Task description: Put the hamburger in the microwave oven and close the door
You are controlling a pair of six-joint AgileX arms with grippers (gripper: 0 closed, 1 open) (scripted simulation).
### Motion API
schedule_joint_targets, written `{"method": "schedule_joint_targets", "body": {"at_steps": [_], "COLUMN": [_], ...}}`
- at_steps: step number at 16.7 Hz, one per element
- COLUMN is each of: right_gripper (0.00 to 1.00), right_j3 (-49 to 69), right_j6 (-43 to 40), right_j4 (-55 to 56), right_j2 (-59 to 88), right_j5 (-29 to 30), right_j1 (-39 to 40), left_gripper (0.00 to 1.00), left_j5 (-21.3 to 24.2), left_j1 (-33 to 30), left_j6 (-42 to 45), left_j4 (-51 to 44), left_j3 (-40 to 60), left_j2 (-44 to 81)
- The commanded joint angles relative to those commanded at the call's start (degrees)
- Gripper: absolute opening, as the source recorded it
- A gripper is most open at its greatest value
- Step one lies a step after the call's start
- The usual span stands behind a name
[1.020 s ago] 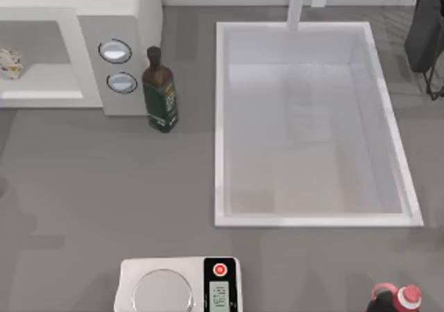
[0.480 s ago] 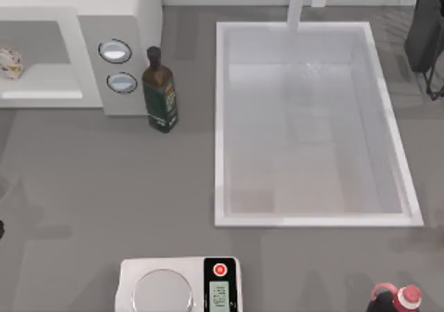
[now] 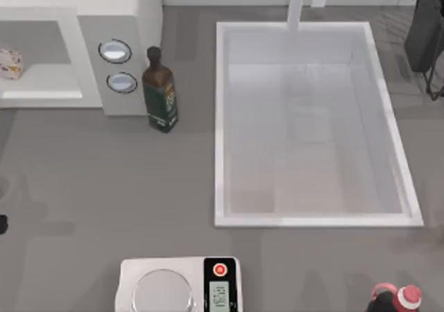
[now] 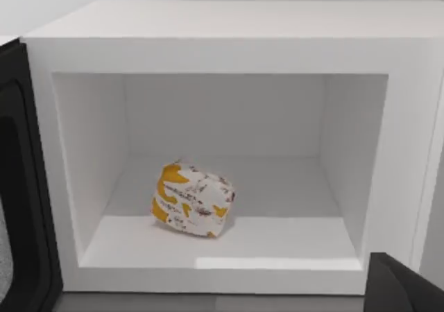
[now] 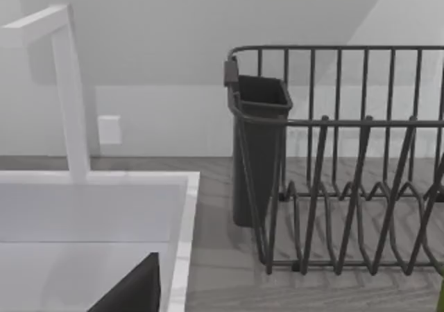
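Observation:
The microwave oven [image 3: 118, 21] stands at the table's back left with its cavity [image 4: 222, 173] open. The hamburger [image 4: 193, 199], a pale wrapped lump with yellow patches, lies on the cavity floor, also seen from above as the hamburger [image 3: 10, 62]. The door [image 4: 21, 201] is swung open beside the cavity, its dark inner face showing. My left gripper [image 4: 406, 290] is in front of the oven, apart from the hamburger, holding nothing I can see. A dark bit of my left arm [image 3: 2, 223] sits at the table's left edge. My right gripper [image 5: 132, 292] hangs near the sink's back right.
A dark bottle [image 3: 160, 90] stands just right of the oven's two dials [image 3: 115, 50]. A large white sink [image 3: 222, 125] with a faucet [image 3: 298, 3] takes the middle right. A dish rack [image 5: 333, 159] is at the back right, a scale [image 3: 180, 284] and a red bottle [image 3: 395, 298] at the front.
A dark bit of my left arm has come into the top view at the table's left edge. The hamburger stays in the oven.

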Motion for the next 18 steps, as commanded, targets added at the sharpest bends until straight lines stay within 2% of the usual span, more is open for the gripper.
{"method": "schedule_joint_targets", "body": {"at_steps": [3,6,13,18], "right_gripper": [1.00,1.00,1.00,1.00], "right_j3": [0.0,0.0,0.0,0.0], "right_j6": [0.0,0.0,0.0,0.0], "right_j4": [0.0,0.0,0.0,0.0], "right_j2": [0.0,0.0,0.0,0.0], "right_j5": [0.0,0.0,0.0,0.0], "right_j1": [0.0,0.0,0.0,0.0], "left_gripper": [0.00,0.00,0.00,0.00], "left_j5": [1.7,5.6,16.3,22.2], "left_j1": [3.7,12.1,35.4,45.0], "left_j6": [3.7,11.6,34.7,46.8], "left_j4": [-2.7,-9.2,-34.3,-51.3], "left_j3": [3.7,12.8,46.0,69.1], "left_j2": [3.7,12.7,50.0,74.7]}}
